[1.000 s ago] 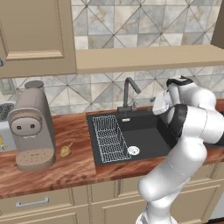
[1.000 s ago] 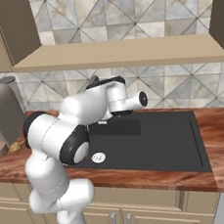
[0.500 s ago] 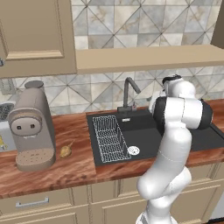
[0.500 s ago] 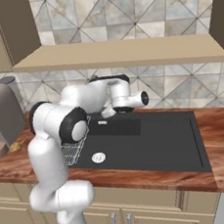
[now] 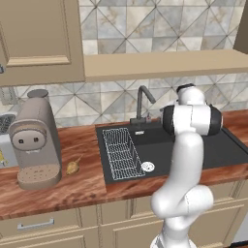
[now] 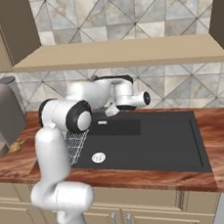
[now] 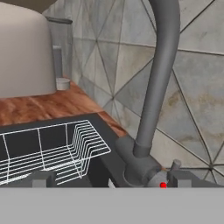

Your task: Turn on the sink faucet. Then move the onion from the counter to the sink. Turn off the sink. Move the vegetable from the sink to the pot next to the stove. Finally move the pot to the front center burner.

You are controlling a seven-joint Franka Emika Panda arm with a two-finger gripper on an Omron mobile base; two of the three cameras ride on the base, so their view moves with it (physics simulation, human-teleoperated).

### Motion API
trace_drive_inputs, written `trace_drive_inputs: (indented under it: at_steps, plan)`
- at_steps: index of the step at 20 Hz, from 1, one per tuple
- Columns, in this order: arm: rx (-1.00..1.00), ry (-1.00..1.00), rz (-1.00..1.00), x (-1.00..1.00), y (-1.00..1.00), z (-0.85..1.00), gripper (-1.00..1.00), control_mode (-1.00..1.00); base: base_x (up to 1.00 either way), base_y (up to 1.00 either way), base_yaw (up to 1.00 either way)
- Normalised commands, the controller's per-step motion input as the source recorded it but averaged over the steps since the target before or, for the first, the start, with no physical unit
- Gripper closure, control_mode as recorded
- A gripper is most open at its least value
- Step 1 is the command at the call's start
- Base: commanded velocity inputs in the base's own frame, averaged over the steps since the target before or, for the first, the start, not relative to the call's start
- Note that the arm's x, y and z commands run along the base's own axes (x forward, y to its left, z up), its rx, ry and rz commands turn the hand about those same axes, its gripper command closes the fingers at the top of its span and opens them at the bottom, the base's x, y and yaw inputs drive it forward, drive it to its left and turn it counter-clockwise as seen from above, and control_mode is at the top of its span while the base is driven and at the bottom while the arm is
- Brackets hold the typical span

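Change over the preceding second. The arm (image 5: 186, 145) has risen slightly from a sideways lean into a more upright column at the front of the sink (image 5: 218, 150), with its elbow raised level with the faucet (image 5: 143, 99). In the right base view the upper arm, already rising on the left, now stands a little straighter, and the wrist still reaches toward the wall. The gripper (image 7: 107, 180) has closed in on the faucet base, which now rises just ahead of and between the fingertips (image 7: 43, 178), beside the wire rack (image 7: 48, 151).
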Motion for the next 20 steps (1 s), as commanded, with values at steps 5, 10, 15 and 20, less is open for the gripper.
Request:
trace_drive_inputs:
  at_steps: [5,10,15,20]
  plan:
    - [0.0,0.0,0.0,0.38,0.0,-0.18,-1.0,-1.0,0.0,0.0,0.0]
    - [0.0,0.0,0.0,0.4,0.01,-0.14,-1.0,-1.0,0.0,0.0,0.0]
    - [0.0,0.0,0.0,0.33,0.03,-0.13,-1.0,-1.0,0.0,0.0,0.0]
    - [0.0,0.0,0.0,0.24,0.11,-0.15,-1.0,-1.0,0.0,0.0,0.0]
